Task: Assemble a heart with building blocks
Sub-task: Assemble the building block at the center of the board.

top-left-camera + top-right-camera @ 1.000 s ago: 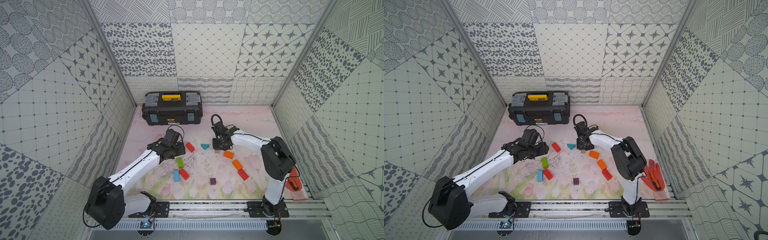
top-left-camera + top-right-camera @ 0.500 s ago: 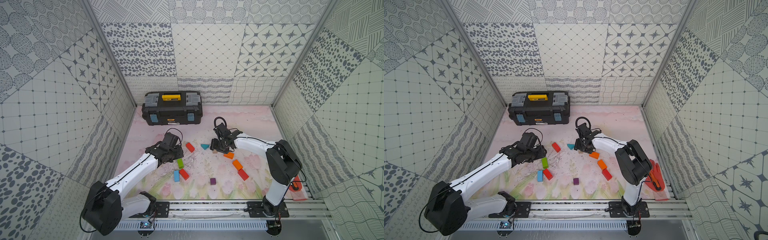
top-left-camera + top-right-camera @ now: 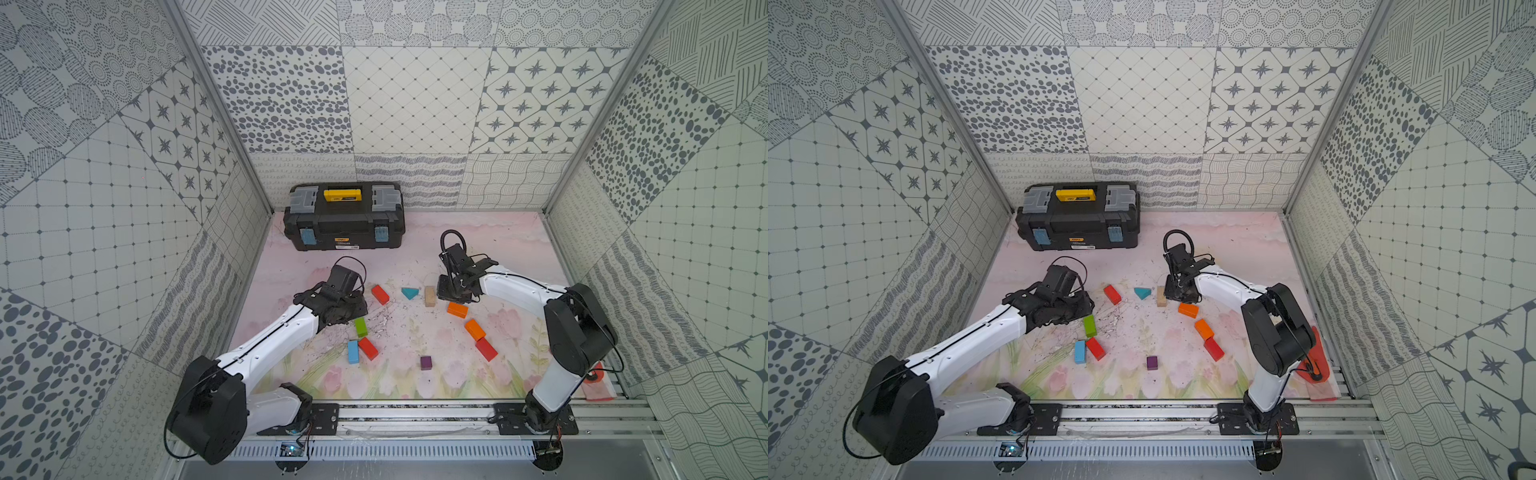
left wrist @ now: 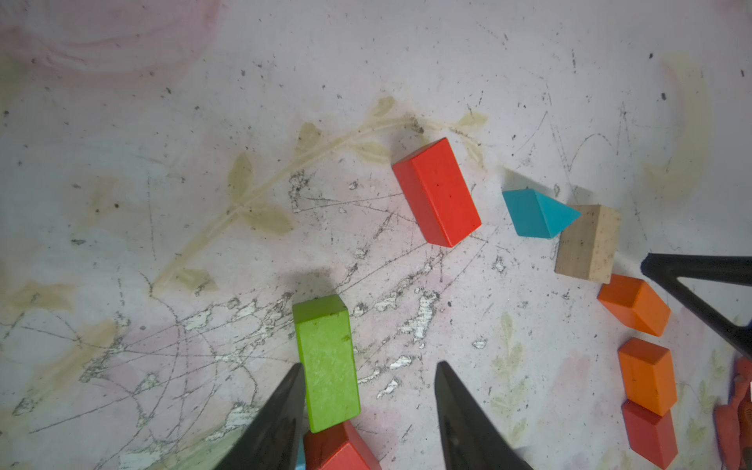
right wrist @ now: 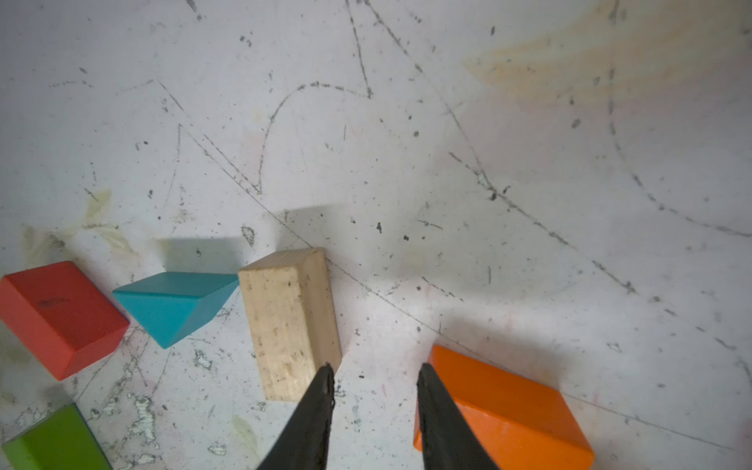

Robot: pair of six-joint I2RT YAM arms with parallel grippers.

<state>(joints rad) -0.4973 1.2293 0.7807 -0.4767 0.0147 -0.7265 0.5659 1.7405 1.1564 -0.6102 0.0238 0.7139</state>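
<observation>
Right wrist — wood brick [image 5: 291,321], beside right claw [image 5: 376,368]

The left arm [image 3: 270,340] and right arm [image 3: 515,291] have white shells, bulky black joints, thin black cables [image 3: 451,239] looped at the wrists, and pointed black fingers [image 4: 276,419]

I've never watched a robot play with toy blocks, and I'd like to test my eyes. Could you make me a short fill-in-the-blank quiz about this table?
1. The teal triangle lies between a red block and an unpainted ____ block.
2. The black toolbox at the back has a ____ handle.
3. The single cube is painted ____.
4. The orange blocks number ____.

Missing words: wooden; yellow; purple; two.
</observation>
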